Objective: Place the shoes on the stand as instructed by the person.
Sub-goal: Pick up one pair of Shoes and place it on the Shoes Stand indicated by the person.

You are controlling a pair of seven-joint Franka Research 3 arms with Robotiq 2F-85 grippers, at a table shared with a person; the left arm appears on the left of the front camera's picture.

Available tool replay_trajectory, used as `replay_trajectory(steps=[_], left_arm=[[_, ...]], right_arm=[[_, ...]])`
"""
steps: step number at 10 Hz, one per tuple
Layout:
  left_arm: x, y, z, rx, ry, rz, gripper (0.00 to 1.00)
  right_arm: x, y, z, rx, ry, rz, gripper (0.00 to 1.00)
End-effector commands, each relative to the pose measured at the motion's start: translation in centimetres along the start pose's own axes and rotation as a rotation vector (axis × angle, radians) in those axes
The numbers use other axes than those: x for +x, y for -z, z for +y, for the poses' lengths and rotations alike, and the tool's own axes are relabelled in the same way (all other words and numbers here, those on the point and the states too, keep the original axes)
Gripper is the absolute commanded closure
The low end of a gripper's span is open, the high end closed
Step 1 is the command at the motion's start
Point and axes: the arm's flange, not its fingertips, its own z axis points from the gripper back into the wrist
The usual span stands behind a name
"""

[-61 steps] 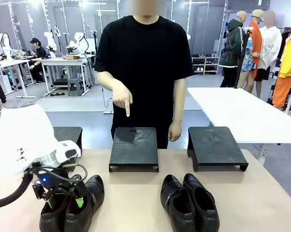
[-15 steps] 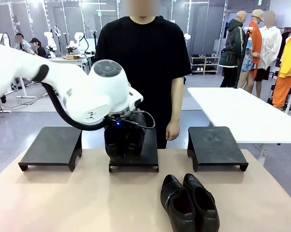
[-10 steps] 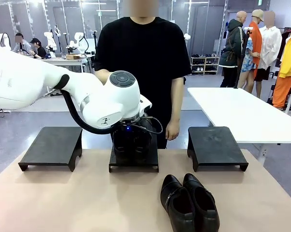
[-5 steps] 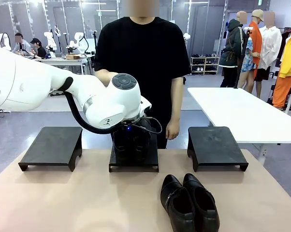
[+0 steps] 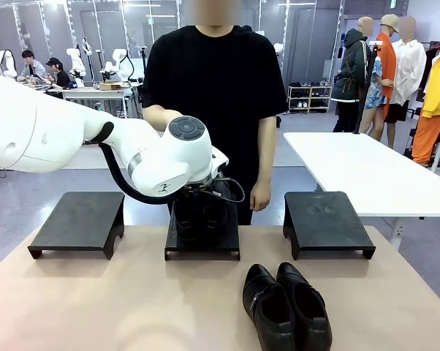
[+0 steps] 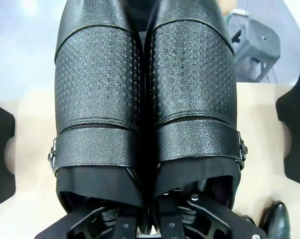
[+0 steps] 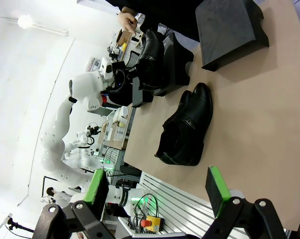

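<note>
**Strapped pair gripped at the middle stand, release pending**

The table (image 5: 132, 307) carries three black stands in a row along its far side, and the person (image 5: 213, 95) stands just behind the middle one, one arm down, the other bent forward. My left arm (image 5: 161, 157) reaches across from my left to the middle stand (image 5: 231, 241). Its jaws are shut on the strapped pair of shoes (image 6: 145, 99), gripping where the two heel openings meet.

From those jaws the pair runs straight away, heels at my wrist and toes towards the person, so its long axis follows the stand's depth. The shoes sit over the stand's top. I cannot tell whether the soles already bear on it. I judge the next move to be a short settle and a release, then a lift straight up so I do not drag the heels.

The left stand (image 5: 77, 219) and right stand (image 5: 326, 219) flank the pair well apart.

The second pair of shoes (image 5: 286, 307) lies on the table near my edge, right of middle. It lies nearer my right arm, whose jaws stand wide apart and empty, green pads (image 7: 217, 188) bare.
</note>
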Motion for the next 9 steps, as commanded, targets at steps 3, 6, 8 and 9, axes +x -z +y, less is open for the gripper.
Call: replay_trajectory(steps=[3,6,8,9], left_arm=[[0.79,0.96,0.07,-0.020,0.028,-0.049,0.91],[0.64,1.01,-0.10,-0.025,0.049,-0.029,0.56],[0.74,0.60,-0.20,-0.022,0.046,-0.034,0.21],[0.68,0.47,-0.18,-0.017,0.047,-0.032,0.12]], right_arm=[[0.03,-0.11,0.15,0.007,-0.004,-0.004,0.00],[0.03,-0.11,0.15,0.007,-0.004,-0.004,0.00],[0.03,-0.11,0.15,0.007,-0.004,-0.004,0.00],[0.03,-0.11,0.15,0.007,-0.004,-0.004,0.00]])
